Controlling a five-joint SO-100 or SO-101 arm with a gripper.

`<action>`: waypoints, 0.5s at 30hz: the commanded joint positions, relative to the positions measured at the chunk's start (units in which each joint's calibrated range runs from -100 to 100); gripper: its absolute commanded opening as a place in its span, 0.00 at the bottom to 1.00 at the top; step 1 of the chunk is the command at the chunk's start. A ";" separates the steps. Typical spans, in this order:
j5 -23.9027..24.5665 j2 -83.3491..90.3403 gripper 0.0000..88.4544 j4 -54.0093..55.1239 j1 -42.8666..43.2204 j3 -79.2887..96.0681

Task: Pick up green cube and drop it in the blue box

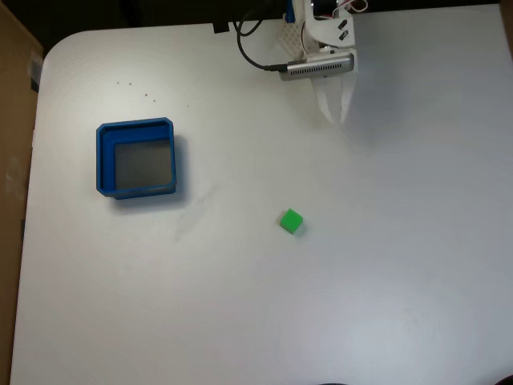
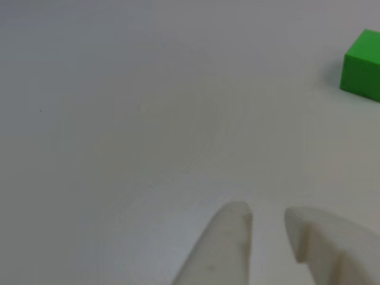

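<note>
White plastic gripper (image 1: 334, 115) of mine hangs slightly parted, holding nothing. Small green cube (image 1: 292, 220) sits well apart from the square blue plastic box (image 1: 103, 152).

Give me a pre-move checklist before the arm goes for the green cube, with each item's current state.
1. Green cube free on the table, nothing touching it: ok.
2. Hand empty: ok; in the other view a small gap shows between its fingertips and nothing sits in it.
3. Gap wide enough to take the cube: not ok; it looks narrower than the cube.
4. Hand lined up over the cube: not ok; it sits near the table's far edge, well apart from the cube.
5. Blue box empty and ready: ok; its grey floor is bare.
6. Path between hand and cube unobstructed: ok.
</note>
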State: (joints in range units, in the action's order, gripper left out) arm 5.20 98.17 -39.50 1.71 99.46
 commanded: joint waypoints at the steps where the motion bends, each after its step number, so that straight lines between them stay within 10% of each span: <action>1: -0.15 0.91 0.02 1.47 -0.12 -1.54; 15: -0.20 0.74 0.02 1.47 -4.24 -4.70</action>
State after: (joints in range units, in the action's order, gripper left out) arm 5.20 98.17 -39.50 -0.85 98.57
